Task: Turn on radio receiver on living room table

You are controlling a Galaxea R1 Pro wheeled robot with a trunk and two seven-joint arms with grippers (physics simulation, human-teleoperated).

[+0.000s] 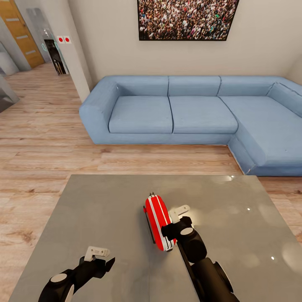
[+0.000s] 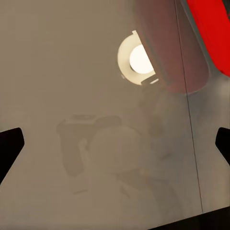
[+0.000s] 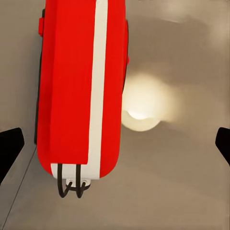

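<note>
The red radio receiver (image 1: 158,222) stands on the grey table (image 1: 105,201), near its middle, white trim bands running along its top. In the right wrist view the radio receiver (image 3: 79,91) lies below the camera with its thin handle (image 3: 72,186) at one end. My right gripper (image 1: 178,214) hovers right beside the radio's right side, open; its dark fingertips (image 3: 9,146) sit far apart. My left gripper (image 1: 99,254) hangs open over bare table to the radio's front left. A corner of the radio (image 2: 211,33) appears in the left wrist view.
A blue L-shaped sofa (image 1: 188,113) stands beyond the table across a strip of wood floor (image 1: 50,138). A framed crowd picture (image 1: 186,19) hangs on the beige wall. A pendant lamp's reflection (image 3: 141,108) glows on the glossy top. A hallway opens at the far left.
</note>
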